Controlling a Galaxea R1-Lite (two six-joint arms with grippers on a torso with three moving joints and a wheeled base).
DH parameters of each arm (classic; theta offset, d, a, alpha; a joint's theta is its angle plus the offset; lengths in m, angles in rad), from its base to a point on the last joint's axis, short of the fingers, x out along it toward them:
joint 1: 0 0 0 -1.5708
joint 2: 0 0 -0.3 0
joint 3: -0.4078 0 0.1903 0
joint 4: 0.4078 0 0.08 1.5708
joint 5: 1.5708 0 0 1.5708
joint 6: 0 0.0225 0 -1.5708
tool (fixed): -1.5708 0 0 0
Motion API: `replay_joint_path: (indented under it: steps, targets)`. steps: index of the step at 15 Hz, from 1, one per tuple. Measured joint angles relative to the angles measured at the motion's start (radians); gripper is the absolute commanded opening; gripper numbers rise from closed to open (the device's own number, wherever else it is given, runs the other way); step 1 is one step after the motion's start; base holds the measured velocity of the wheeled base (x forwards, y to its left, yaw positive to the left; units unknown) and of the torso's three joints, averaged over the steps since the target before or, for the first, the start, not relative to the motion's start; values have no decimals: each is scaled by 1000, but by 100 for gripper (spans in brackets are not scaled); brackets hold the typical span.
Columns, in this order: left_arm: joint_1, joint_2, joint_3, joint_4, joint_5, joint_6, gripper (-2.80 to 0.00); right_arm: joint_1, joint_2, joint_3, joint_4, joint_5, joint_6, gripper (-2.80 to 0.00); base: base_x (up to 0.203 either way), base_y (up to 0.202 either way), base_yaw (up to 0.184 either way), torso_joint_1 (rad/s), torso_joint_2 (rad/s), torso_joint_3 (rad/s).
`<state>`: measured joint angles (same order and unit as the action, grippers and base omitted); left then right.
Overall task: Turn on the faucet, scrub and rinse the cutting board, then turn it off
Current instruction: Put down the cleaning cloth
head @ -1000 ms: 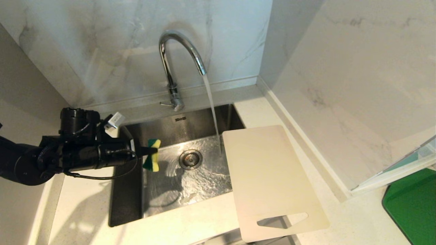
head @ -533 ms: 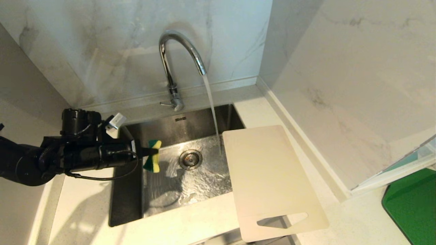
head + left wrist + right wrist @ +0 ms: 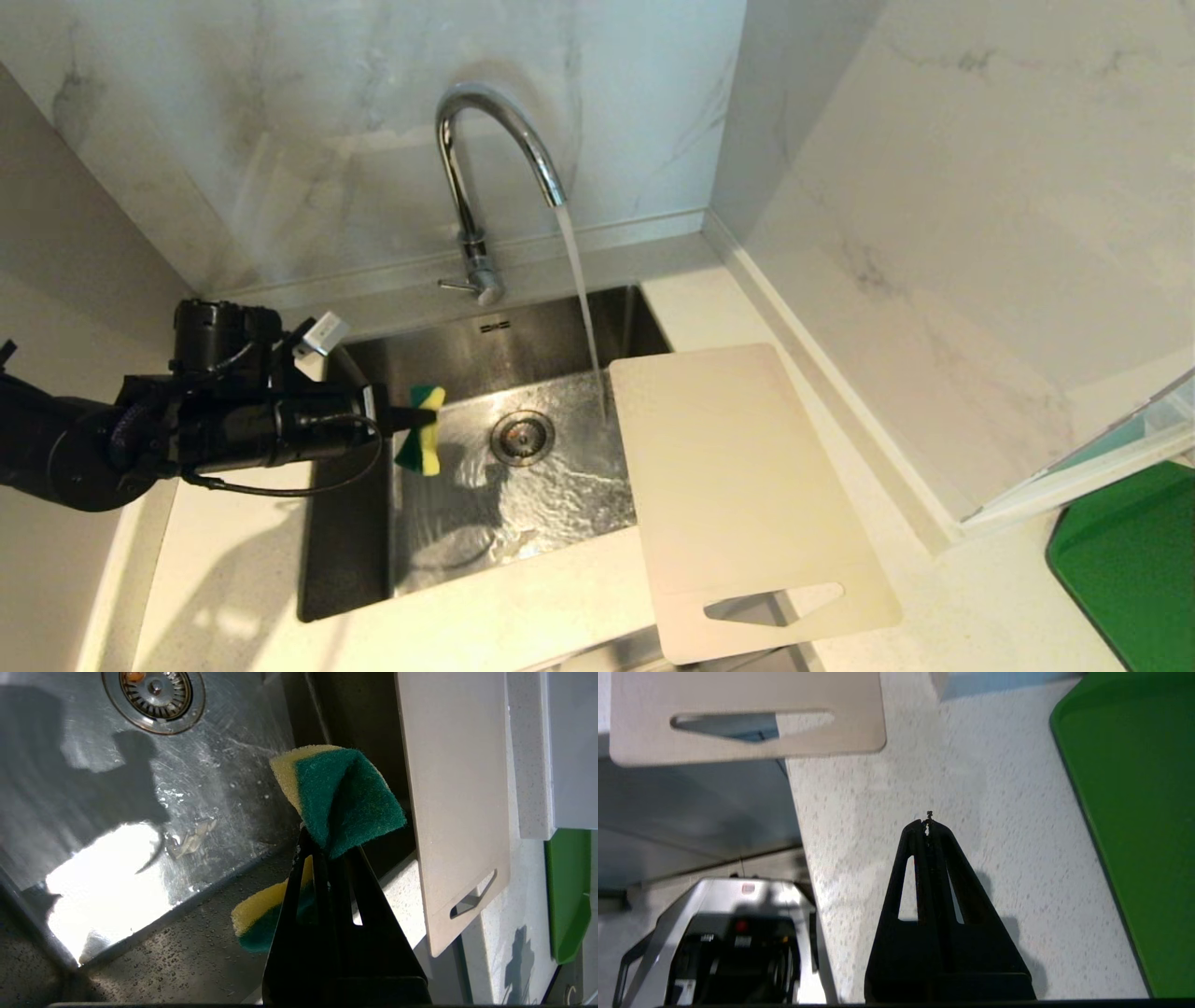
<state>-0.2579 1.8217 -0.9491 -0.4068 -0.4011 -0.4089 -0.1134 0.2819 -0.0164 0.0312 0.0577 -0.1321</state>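
Water from the faucet [image 3: 485,168] runs into the steel sink [image 3: 523,485], pooling around its drain [image 3: 522,436]. At frame left, the left claw [image 3: 411,417] is clamped on a yellow-green sponge [image 3: 422,441]; the right claw [image 3: 927,826] is closed and empty.

Grey-veined white marble walls [image 3: 934,187] are meeting in a corner above a speckled white stone countertop [image 3: 971,607]; sunlight is glaring off the stainless steel sink basin [image 3: 523,504].

bright glare on wet sink [image 3: 103,877] floor
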Motion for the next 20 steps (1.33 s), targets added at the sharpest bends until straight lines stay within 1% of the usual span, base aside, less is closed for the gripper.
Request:
replay_joint_path:
  steps: [1, 3, 5, 8, 11, 13, 15, 18, 20]
  targets:
    - [0, 0, 0, 0, 0, 0, -280, -2, 0, 7, -28, -1, 0, -280, 0, 0, 0, 0, 0, 0]
    - [0, 0, 1, 0, 0, 1, -280, 1, 0, 14, -27, -3, 1, -280, 0, 0, 0, 0, 0, 0]
    - [-4, 1, 5, 0, 0, 1, -280, 43, -6, 16, -26, -4, 0, -280, 0, 0, 0, 0, 0, 0]
    - [-7, 2, 7, 0, 0, 3, -280, 101, -98, 14, -17, -2, 4, -280, 0, 0, 0, 0, 0, 0]
    - [-9, 4, 8, 0, -1, 3, -280, 117, -218, 13, -20, -10, 4, -280, 0, 0, 0, 0, 0, 0]
    - [-9, 4, 9, 0, 0, 4, -280, 120, -254, 16, -22, -30, 1, -280, 0, 0, 0, 0, 0, 0]
    - [-9, 12, 8, -2, 8, 5, -280, 120, -271, 16, -22, -30, 23, -280, 0, 0, 0, 0, 0, 0]
    - [-8, 34, 4, -57, 89, 12, -280, 120, -281, 16, -22, -36, 61, -280, 0, 0, 0, 0, 0, 0]
    - [5, 42, -14, -82, 165, 52, -280, 120, -282, 16, -23, -45, 82, -280, 0, 0, 0, 0, 0, 0]
